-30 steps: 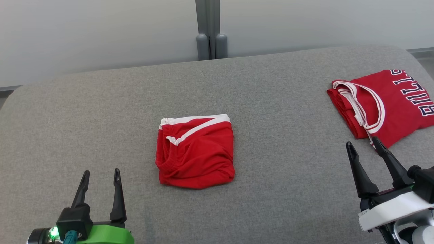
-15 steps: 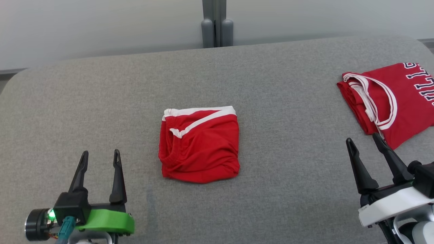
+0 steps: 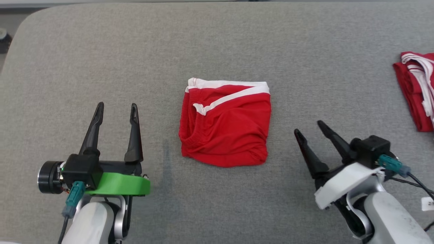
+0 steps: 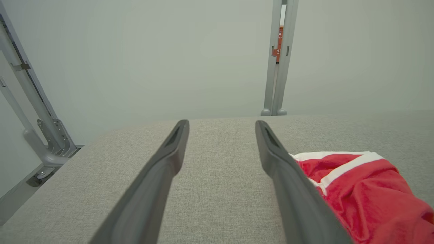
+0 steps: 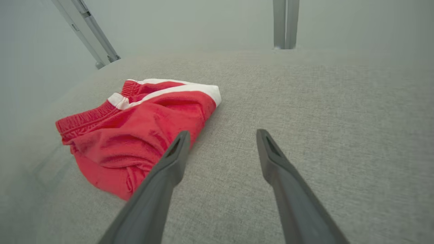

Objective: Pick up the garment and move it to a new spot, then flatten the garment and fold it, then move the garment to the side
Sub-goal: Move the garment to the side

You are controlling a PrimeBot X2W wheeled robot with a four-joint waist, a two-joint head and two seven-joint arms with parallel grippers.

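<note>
The garment [image 3: 225,123] is a pair of red shorts with white trim, folded into a rough square on the middle of the grey padded table [image 3: 217,40]. It also lies low and to the right in the left wrist view [image 4: 366,189], and to the left in the right wrist view [image 5: 142,125]. My left gripper [image 3: 116,109] hovers open to the left of the garment, nothing between its fingers. To the garment's right, my right gripper [image 3: 309,126] is open and empty, angled toward it. Neither gripper touches the cloth.
A second red garment [image 3: 415,89] with white trim lies folded at the table's right edge. The table's rounded far-left corner [image 3: 23,23] shows, with floor beyond it. A grey metal post [image 4: 278,57] stands behind the table.
The head camera has tilted down and moved closer, so the wall has left the picture. Both arms have come further in, the right gripper nearer to the garment. The garment has not moved.
</note>
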